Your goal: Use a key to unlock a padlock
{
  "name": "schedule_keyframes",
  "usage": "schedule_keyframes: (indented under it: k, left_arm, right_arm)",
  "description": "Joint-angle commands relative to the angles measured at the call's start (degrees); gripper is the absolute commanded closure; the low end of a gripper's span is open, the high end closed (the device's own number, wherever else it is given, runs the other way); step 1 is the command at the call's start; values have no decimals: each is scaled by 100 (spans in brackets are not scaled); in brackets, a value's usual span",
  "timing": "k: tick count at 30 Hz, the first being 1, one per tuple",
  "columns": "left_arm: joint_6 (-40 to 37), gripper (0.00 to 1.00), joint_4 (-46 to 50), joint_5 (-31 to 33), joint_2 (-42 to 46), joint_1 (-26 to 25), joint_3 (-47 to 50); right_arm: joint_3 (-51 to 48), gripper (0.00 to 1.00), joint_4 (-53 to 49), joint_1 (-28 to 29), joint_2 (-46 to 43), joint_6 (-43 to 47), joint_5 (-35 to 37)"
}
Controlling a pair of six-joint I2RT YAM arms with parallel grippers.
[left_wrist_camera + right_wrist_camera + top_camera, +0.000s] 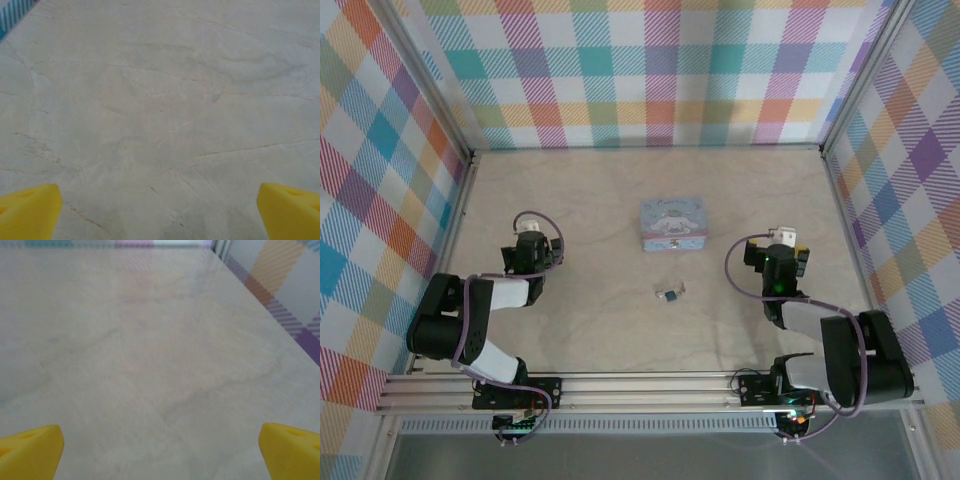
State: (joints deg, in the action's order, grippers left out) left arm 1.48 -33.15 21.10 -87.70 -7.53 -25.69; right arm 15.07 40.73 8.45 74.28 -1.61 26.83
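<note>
Top external: padlock (669, 294), key (681, 290) beside it, between left jaws and right jaws; both wide, empty.

The padlock (669, 295) is lying flat on the desk (590, 200), a little toward 6 o'clock from the desk's centre. It is showing as a tiny dark body with a bluish tint; the shackle's state is too small to tell. The key (681, 289), a thin greyish sliver, is lying just beside the padlock at 2 o'clock; contact cannot be told.
</note>
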Motion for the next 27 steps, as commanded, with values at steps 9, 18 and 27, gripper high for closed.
schedule_keyframes:
  k: [9,18,27]
  left_arm:
    - [-243,0,-1358,-1132,-187,269,196]
    - [-246,0,-1371,-1126,-195,269,192]
    - [-237,0,-1383,-1125,-177,266,200]
  right_arm:
    - [700,0,997,-527,1375,20,-1684]
    - [732,0,927,-601,1367,-58,-1698]
    - [721,0,932,-602,1350,-68,-1707]
